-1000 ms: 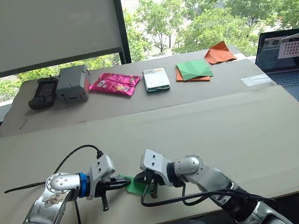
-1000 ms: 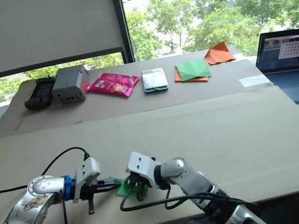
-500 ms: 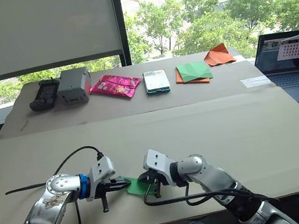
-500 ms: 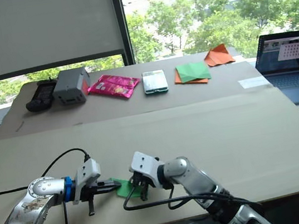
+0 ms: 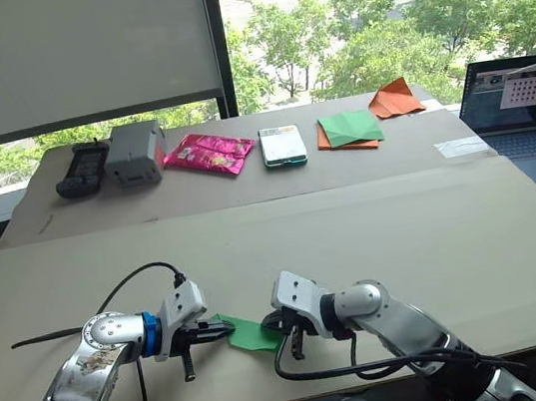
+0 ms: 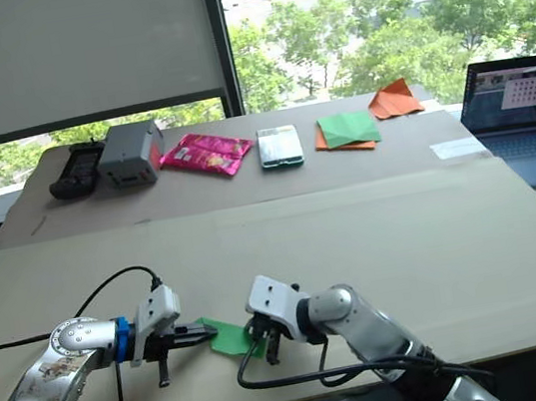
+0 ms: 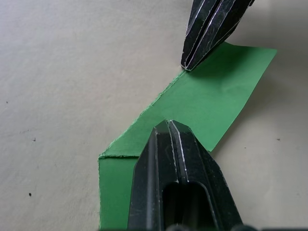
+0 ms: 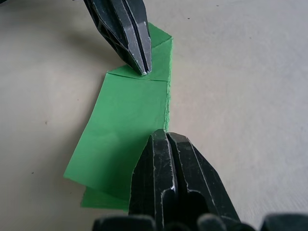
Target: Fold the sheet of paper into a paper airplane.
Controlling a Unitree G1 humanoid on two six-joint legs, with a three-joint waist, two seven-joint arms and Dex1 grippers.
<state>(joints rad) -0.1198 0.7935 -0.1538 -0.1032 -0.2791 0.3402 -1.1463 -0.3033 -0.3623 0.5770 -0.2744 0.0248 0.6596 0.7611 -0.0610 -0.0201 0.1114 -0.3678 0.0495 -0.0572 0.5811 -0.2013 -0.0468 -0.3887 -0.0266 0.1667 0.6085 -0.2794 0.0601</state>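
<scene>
The sheet of paper (image 5: 251, 334) is bright green, folded into a narrow strip, and lies flat on the tan table (image 5: 374, 235) near its front edge. My left gripper (image 5: 218, 330) is shut, with its tips resting on the strip's left end at a crease. My right gripper (image 5: 286, 325) is also shut, its tips touching the strip's right end at the folded edge. The left wrist view shows the paper (image 7: 216, 101) with my own fingertips (image 7: 168, 132) on top of it. The right wrist view shows the paper (image 8: 125, 120) between the two grippers.
Along the far side lie a black handset (image 5: 76, 172), a grey box (image 5: 134, 151), a pink packet (image 5: 206, 153), a white box with a dark green base, a green-and-orange paper stack (image 5: 348, 130) and an orange folded paper (image 5: 395, 98). A laptop (image 5: 521, 102) stands at the right.
My right gripper has slid to the right along the paper, away from the left gripper, so more green shows between them. The left gripper has stayed put.
</scene>
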